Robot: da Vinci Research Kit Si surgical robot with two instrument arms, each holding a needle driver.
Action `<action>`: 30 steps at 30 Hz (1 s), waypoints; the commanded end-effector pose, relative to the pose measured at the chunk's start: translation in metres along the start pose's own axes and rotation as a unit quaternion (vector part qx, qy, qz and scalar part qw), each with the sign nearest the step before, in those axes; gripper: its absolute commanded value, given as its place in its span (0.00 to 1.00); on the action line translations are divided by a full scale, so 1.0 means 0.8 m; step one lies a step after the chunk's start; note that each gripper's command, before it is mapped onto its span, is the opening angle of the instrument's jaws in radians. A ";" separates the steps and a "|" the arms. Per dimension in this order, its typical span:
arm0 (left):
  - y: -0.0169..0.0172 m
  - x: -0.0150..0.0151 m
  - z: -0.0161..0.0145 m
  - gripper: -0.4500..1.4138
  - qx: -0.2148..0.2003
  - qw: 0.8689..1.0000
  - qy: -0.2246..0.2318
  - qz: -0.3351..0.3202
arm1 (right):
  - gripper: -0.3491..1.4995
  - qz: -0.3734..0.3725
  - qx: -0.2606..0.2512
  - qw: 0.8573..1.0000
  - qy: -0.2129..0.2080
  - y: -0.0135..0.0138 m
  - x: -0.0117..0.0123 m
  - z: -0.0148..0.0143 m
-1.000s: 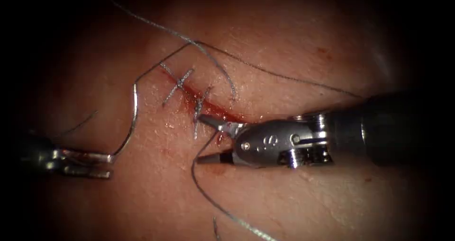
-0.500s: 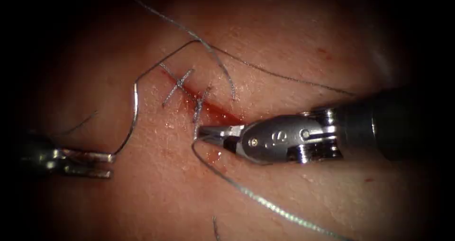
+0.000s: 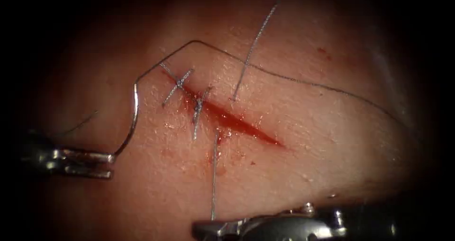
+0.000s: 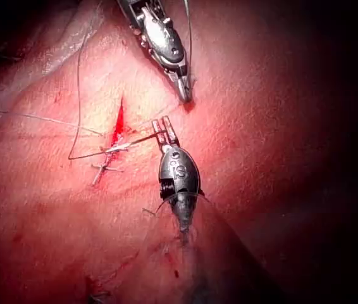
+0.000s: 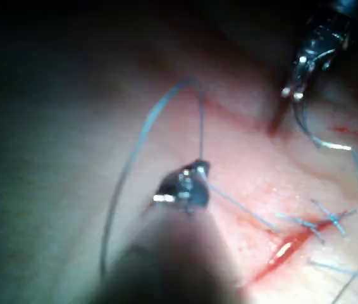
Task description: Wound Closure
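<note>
The tissue (image 3: pixel 308 127) carries a slanting red cut (image 3: pixel 237 122). My left tool (image 3: pixel 112 159), on the left of the cut, is shut on one end of the curved needle (image 3: pixel 134 117). The needle arcs free above the skin, not in the tissue, and thread trails from its upper end. At the picture's lower edge my right tool (image 3: pixel 204 229) is shut on the thread (image 3: pixel 214 174), which runs straight up to the cut's left lip. In the left wrist view the left tool (image 4: pixel 164 128) holds the needle (image 4: pixel 112 152). In the right wrist view the right tool (image 5: pixel 188 183) grips the thread (image 5: pixel 242 208).
Two finished stitches (image 3: pixel 177 85) (image 3: pixel 198 109) cross the upper end of the cut. A second strand (image 3: pixel 253 49) rises from the right lip toward the top. A long strand (image 3: pixel 308 83) drapes across the far tissue. Red fluid (image 3: pixel 218 158) spots the skin below the cut.
My right tool shut on the thread beside the cut, then drew back to the lower edge, pulling the strand straight; the loose loop on the far side straightened. Left tool and needle stayed still.
</note>
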 end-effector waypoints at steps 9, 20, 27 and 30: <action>0.0005 -0.0008 0.0007 0.00 0.000 1.000 0.000 -0.001 | 0.00 -0.006 0.021 1.000 -0.018 -0.0027 -0.0014 -0.0017; 0.0007 -0.0008 0.0006 0.00 -0.001 1.000 0.000 -0.001 | 0.00 -0.019 0.073 0.997 -0.013 -0.0063 -0.0010 -0.0057; 0.0007 -0.0007 0.0005 0.00 -0.001 1.000 0.001 -0.001 | 0.30 -0.002 0.079 0.997 -0.001 -0.0088 0.0012 -0.0074; 0.0007 -0.0007 0.0005 0.00 -0.001 1.000 0.001 -0.001 | 0.78 0.016 0.029 0.999 0.002 -0.0070 0.0017 -0.0083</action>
